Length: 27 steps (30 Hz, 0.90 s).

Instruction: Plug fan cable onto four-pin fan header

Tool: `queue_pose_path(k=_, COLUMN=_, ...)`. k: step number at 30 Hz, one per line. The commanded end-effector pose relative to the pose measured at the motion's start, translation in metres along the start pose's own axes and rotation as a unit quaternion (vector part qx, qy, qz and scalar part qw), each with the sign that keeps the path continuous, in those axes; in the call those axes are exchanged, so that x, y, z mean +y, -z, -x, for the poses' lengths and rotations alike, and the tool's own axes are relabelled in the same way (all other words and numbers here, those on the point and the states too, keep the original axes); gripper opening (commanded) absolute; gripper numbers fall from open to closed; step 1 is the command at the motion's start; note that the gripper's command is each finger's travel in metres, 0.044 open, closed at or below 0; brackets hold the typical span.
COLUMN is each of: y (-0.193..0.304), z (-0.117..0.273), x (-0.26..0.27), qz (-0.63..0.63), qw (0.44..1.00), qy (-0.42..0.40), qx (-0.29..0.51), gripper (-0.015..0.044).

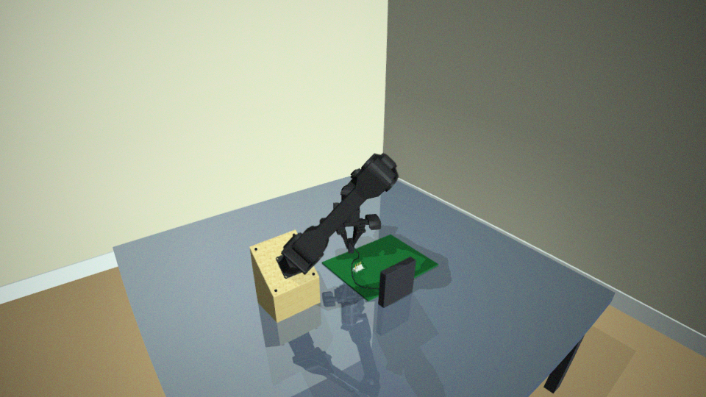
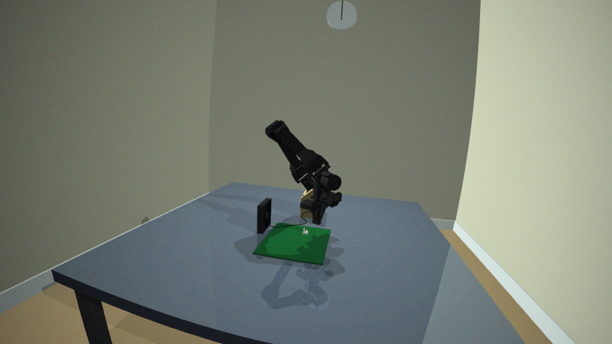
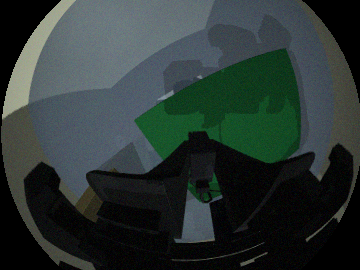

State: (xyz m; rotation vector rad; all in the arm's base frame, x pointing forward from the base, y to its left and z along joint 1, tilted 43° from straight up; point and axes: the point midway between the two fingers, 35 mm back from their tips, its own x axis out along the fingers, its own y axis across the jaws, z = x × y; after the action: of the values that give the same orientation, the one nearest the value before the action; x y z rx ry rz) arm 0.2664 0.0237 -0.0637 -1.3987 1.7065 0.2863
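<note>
My gripper (image 1: 351, 248) (image 2: 316, 222) (image 3: 198, 144) is shut on the cable's small dark plug (image 3: 202, 167), pointing down. The plug is mostly hidden by the fingers in the top and exterior views. The thin black cable (image 1: 353, 276) (image 2: 285, 226) curves from the fingers to the fan (image 1: 396, 282) (image 2: 262, 216), a black square block standing upright. The green board (image 1: 335, 263) (image 2: 273, 247) (image 3: 250, 125) lies flat. The white header (image 1: 358, 267) (image 2: 305, 232) with its pins shows bare on it. The gripper hangs above and to one side of the header. The header is hidden in the wrist view.
The arm's base stands on a pale wooden block (image 1: 297, 298) (image 2: 305, 212) beside the board. The fan stands at the board's edge, on the blue-grey table (image 1: 197, 295) (image 2: 179, 256). The cable loops low over the board beside the header.
</note>
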Motion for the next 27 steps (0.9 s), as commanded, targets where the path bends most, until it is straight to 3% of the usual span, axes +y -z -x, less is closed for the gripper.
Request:
queue_pose_path(k=1, y=0.004, z=0.001, x=-0.003, qz=0.079, qw=0.997, qy=0.002, qx=0.0, gripper=0.0)
queue_pose_path(k=14, y=0.014, z=0.001, x=-0.007, qz=0.3, qw=0.954, qy=0.002, qx=0.001, gripper=0.0)
queue_pose_path(k=27, y=0.023, z=0.0, x=-0.011, qz=0.506, qw=0.862, qy=0.002, qx=0.002, gripper=0.0)
